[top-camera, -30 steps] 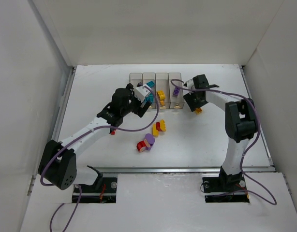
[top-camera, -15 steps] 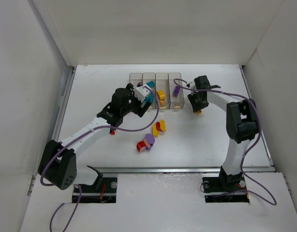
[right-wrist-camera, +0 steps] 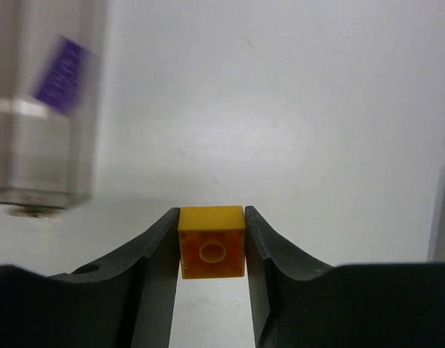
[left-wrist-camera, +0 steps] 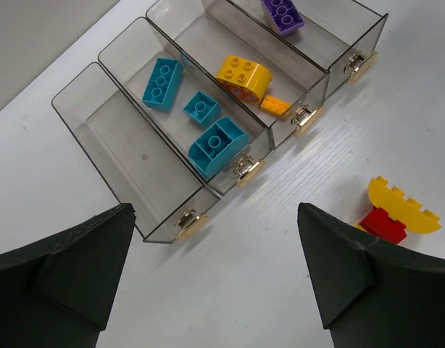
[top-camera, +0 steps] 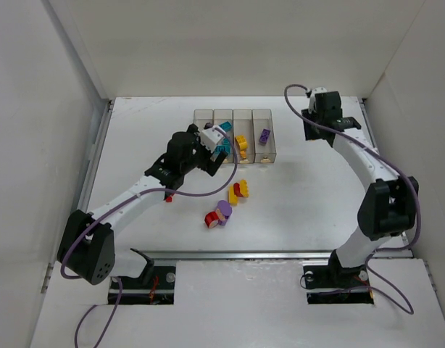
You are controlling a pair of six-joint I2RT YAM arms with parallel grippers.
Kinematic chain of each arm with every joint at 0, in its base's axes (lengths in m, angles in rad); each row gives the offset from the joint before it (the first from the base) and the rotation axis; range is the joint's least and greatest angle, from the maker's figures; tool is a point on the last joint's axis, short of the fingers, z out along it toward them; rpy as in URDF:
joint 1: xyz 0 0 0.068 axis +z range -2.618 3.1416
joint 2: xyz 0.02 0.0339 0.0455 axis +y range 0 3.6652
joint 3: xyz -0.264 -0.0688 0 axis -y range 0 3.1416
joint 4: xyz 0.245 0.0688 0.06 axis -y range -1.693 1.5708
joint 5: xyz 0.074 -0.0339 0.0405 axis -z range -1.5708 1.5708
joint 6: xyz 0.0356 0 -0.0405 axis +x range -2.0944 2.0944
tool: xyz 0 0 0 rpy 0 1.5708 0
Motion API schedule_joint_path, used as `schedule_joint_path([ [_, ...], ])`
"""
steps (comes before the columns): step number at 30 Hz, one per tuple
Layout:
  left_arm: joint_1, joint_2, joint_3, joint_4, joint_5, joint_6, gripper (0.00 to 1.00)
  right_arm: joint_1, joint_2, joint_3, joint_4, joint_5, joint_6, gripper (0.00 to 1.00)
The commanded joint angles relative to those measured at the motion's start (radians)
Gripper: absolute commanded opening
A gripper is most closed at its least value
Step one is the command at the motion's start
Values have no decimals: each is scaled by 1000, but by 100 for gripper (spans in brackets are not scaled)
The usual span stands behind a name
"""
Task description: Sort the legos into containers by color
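Observation:
Four joined clear containers [top-camera: 233, 134] stand at the back middle. In the left wrist view the left bin [left-wrist-camera: 121, 145] is empty, the second holds three teal bricks [left-wrist-camera: 217, 146], the third yellow bricks [left-wrist-camera: 243, 75], the fourth a purple brick [left-wrist-camera: 283, 13]. My left gripper [top-camera: 217, 154] hovers open and empty over the bins' near ends [left-wrist-camera: 215, 210]. My right gripper [top-camera: 313, 127] is raised at the back right, right of the bins, shut on a small yellow brick [right-wrist-camera: 211, 243]. A yellow-red clump [top-camera: 239, 191] and a red-purple clump [top-camera: 219, 214] lie on the table.
A tiny red brick [top-camera: 168, 198] lies beside the left forearm. White walls enclose the table on the left, back and right. The yellow-red clump also shows in the left wrist view [left-wrist-camera: 396, 210]. The purple brick shows blurred in the right wrist view [right-wrist-camera: 59, 65].
My right arm has lifted from the table by the bins' right front corner and swung back and right, carrying the yellow brick. The left arm has not moved.

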Motion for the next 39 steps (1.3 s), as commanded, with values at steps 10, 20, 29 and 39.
schedule_joint_path([
  [10, 7, -31, -43, 27, 8, -17, 94, 331, 330, 429, 192, -391, 136, 0],
  [20, 17, -31, -63, 27, -1, -17, 94, 331, 462, 492, 232, -391, 179, 0],
  [29, 17, -31, -73, 46, 8, 14, 94, 322, 418, 423, 235, -357, 197, 56],
  [39, 17, -22, -53, 2, 92, 92, 94, 293, 289, 417, 264, -331, 229, 79],
])
